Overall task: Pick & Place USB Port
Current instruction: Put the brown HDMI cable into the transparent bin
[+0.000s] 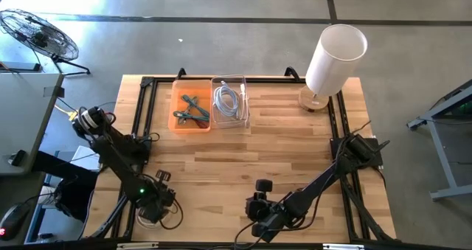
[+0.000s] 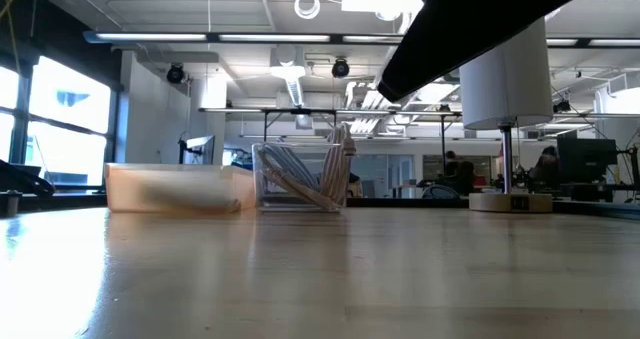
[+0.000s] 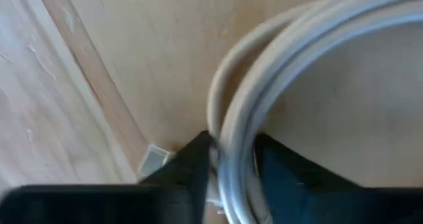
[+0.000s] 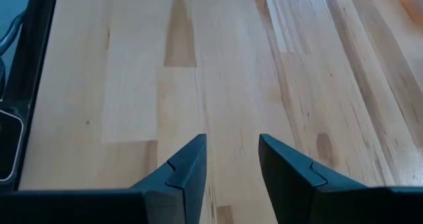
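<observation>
A coiled white USB cable [image 3: 310,45] lies on the wooden table near its front left corner, and its loop [image 1: 164,219] shows beside my left gripper [image 1: 151,206]. That gripper [image 3: 232,145] points down and is closing on the coil's strands. A small silvery plug [image 3: 153,159] lies on the wood just beside one finger. My right gripper [image 4: 231,151] hovers open over bare wood near the front middle of the table [image 1: 254,209], with nothing between its fingers. My left gripper is closing on the bundled strands of the coil [image 3: 234,128] between its two fingers, at one side of the loop. The fingers come from above, pointing down, and stand across the strands. The rest of the loop lies on the table.
At the back stand an orange bin [image 1: 192,111] with tools and a clear bin [image 1: 230,99] of more white cables. A white lamp [image 1: 332,54] stands at the back right. A black frame [image 1: 144,110] runs round the table. Bare wood spreads across the middle [image 1: 251,154].
</observation>
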Available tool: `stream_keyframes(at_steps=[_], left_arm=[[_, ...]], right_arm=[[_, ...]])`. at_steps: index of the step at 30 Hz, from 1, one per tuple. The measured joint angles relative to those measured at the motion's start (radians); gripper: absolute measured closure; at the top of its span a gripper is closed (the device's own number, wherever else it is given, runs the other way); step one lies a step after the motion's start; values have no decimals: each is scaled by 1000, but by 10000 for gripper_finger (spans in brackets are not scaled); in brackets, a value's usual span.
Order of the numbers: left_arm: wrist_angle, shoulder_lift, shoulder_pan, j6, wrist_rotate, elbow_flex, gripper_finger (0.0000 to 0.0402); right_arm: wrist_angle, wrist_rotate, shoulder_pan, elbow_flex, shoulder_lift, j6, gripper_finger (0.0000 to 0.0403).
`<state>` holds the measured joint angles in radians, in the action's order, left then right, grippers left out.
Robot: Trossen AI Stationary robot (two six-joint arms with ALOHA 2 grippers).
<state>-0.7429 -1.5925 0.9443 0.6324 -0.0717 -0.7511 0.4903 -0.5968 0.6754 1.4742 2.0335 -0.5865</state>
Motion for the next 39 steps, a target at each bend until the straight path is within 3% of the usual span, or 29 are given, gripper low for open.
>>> stream_keyframes(at_steps=[3,4,8,11,16,20,27,31,39], left_arm=[[-10,0,1,0,-30,-3,367],[-21,-1,1,0,-43,-12,373],[-93,-10,-1,-88,-122,-86,372],[-221,-13,-16,-185,-243,-176,372],[-528,-10,-71,-293,-525,-385,372],[-660,-9,-146,-413,-800,-547,372],[-700,-5,-310,-717,-1035,-733,372],[-697,1,-439,-905,-1054,-781,372],[-570,8,-756,-1371,-865,-788,372]], right_arm=[[-3,-1,2,0,0,0,273],[-3,-4,3,0,0,0,273],[-3,-27,6,0,0,1,273],[-3,-51,8,0,0,8,273],[-4,-132,11,0,0,6,273],[-8,-232,23,0,0,1,273],[-1,-421,62,0,0,-18,273],[9,-524,86,0,0,-18,273],[50,-589,100,0,0,-18,273]])
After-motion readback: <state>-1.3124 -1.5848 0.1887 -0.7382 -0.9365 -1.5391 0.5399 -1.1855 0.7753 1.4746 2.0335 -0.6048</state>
